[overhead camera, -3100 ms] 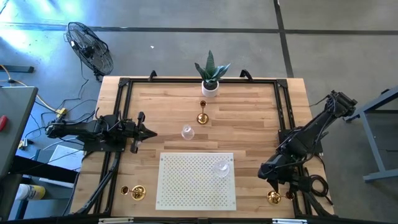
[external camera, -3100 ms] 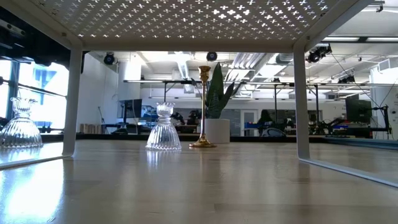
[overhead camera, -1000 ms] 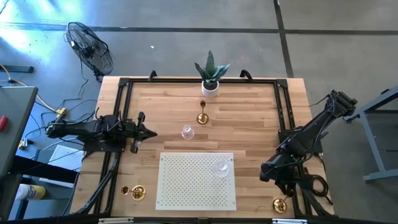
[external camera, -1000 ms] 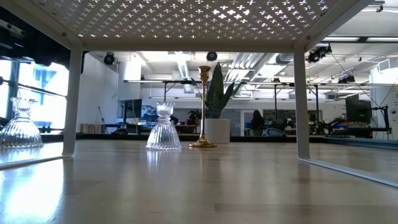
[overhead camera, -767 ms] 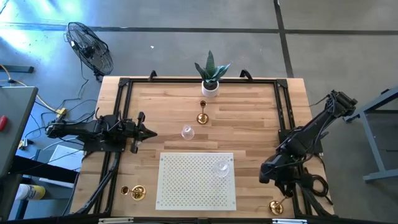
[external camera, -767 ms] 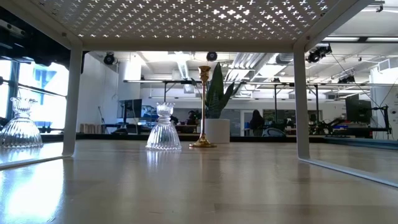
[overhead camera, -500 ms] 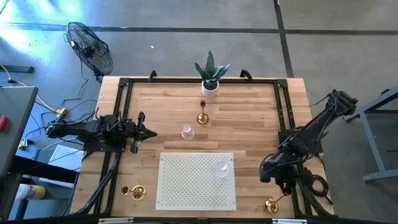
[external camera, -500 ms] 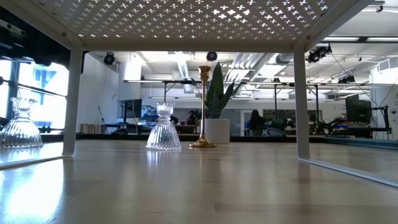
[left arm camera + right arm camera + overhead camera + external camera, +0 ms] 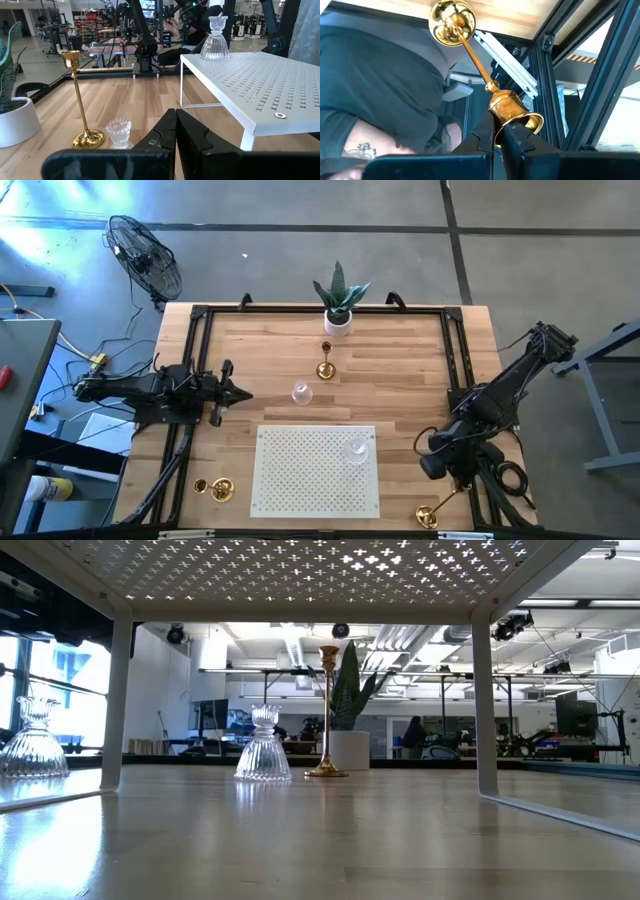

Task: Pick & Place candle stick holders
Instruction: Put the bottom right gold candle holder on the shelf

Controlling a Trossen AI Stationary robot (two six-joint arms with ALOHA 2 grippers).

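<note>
From above, my right hand (image 9: pixel 452 486) clamps a gold candle stick holder (image 9: pixel 436 510) at the table's (image 9: pixel 400 380) near right corner. Only my wrist view shows its cup end (image 9: pixel 512 111) pinched, base (image 9: pixel 452 22) outward. My left hand (image 9: pixel 243 393) rests shut, empty.

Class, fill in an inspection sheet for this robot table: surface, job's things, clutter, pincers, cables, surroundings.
Surface: wooden table, white perforated stand near the front.
Job's things: tall gold holder and glass holder mid-table; glass holder on the stand; gold holder front left; tilted gold holder in the right pincer.
Clutter: potted plant at the back.
Pincers: left pincer shut, empty, at the left edge; right pincer shut on the tilted gold holder's cup end.
Cables: bundle beside the left arm.
Surroundings: floor fan; a person's sleeve close by.
</note>
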